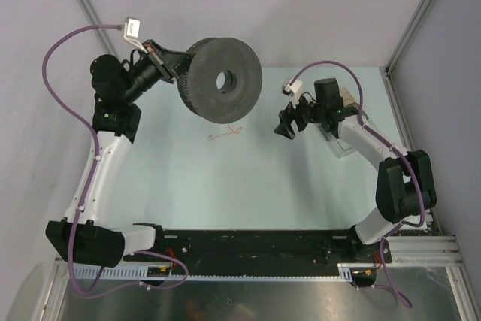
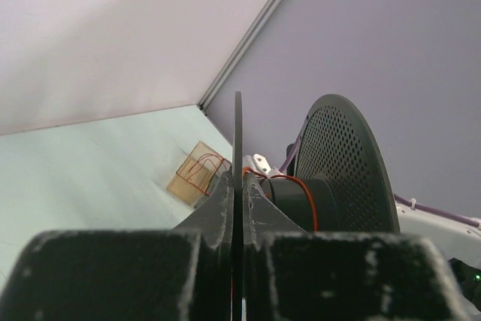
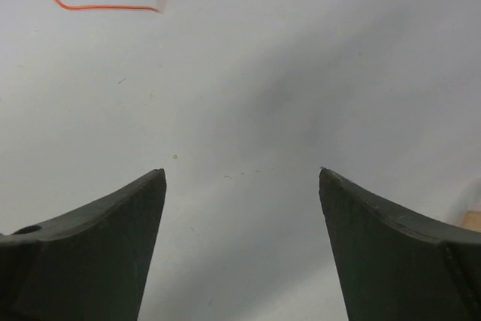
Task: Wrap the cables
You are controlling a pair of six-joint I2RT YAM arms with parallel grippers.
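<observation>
My left gripper is shut on the near flange of a dark grey perforated spool and holds it above the table at the back left. In the left wrist view the thin flange edge sits between the closed fingers, and a thin red-orange cable runs around the spool's hub. A loose curly end of the cable hangs in the air below the spool. My right gripper is open and empty, right of that loose end. In the right wrist view the cable hangs far ahead at upper left.
A small tan clear holder with red wire in it stands on the table beyond the spool; it also shows by the right arm. The enclosure's walls and a metal corner post close in the back and right.
</observation>
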